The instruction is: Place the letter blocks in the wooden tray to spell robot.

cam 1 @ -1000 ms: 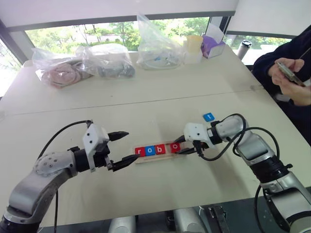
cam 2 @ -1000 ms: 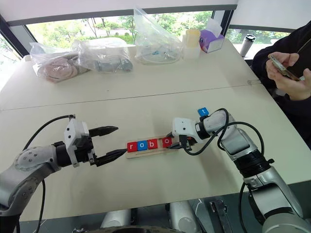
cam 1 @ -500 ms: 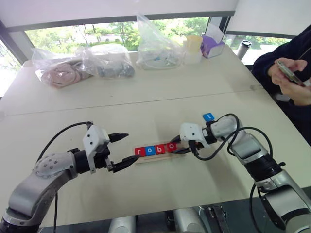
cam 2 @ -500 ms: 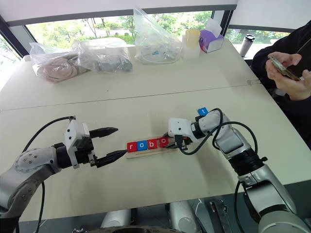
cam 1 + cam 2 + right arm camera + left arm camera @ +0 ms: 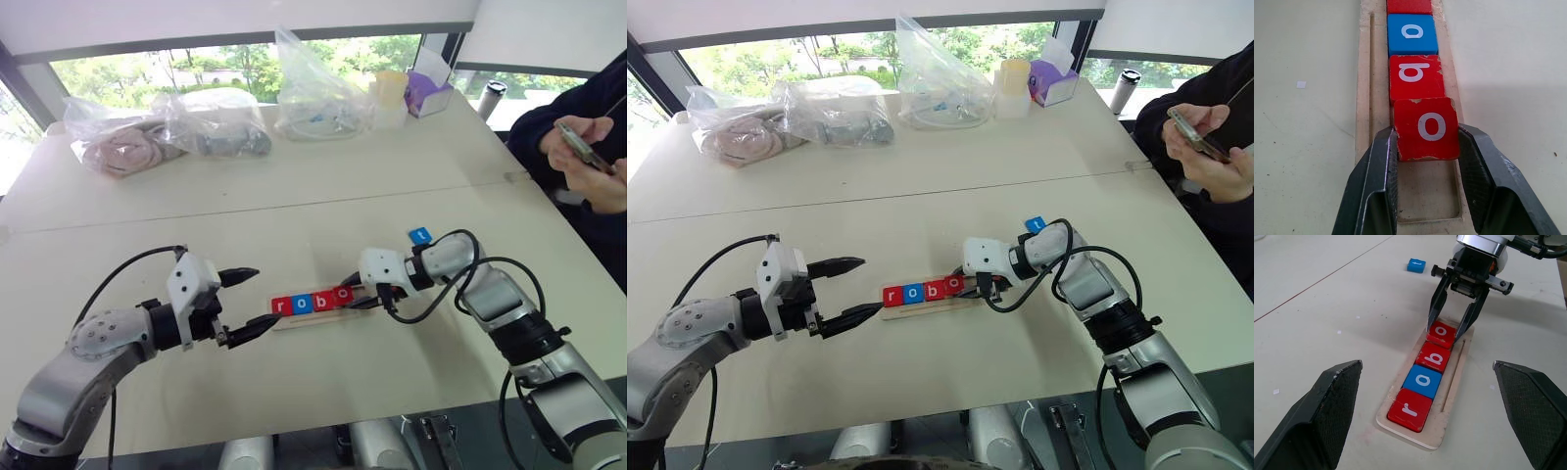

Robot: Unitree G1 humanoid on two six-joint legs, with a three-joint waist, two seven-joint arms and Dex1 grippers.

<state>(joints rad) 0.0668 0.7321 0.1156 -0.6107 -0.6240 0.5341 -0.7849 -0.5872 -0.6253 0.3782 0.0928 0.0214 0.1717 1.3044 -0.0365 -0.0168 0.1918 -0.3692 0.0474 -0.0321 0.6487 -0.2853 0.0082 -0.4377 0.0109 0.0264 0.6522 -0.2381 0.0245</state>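
The long pale wooden tray (image 5: 1449, 401) lay on the cream bench (image 5: 323, 186), between the two hands. In its slot sat a red square tile marked r (image 5: 1410, 410), a blue square tile marked o (image 5: 1422, 381) and a red square tile marked b (image 5: 1433, 357), edge to edge. The second red square tile marked o (image 5: 1426, 128) was at the fourth place, tilted slightly and pinched on both sides by the right hand (image 5: 1426, 147), whose black fingers (image 5: 1376, 181) straddled the slot. The last place behind it showed bare wood. The small blue square tile marked t (image 5: 419, 236) lay flat on the bench beyond the right forearm, well apart from the tray.

The left hand (image 5: 240, 305) hovered just beside the r end of the tray, fingers spread wide and holding nothing.

Surroundings: along the far edge of the bench, by the window, stood three clear plastic bags of goods (image 5: 206, 122), a pale yellow cup (image 5: 391, 90) and a purple tissue box (image 5: 431, 88). A dark flask (image 5: 493, 98) stood further to the right. A person in a dark sleeve (image 5: 558, 127) sat at the right side of the bench holding a phone (image 5: 580, 147), well clear of the tray. The right arm's black cable (image 5: 460, 284) looped along its hand and forearm, to the right of the tray. Nothing lay between the left hand and the tray.
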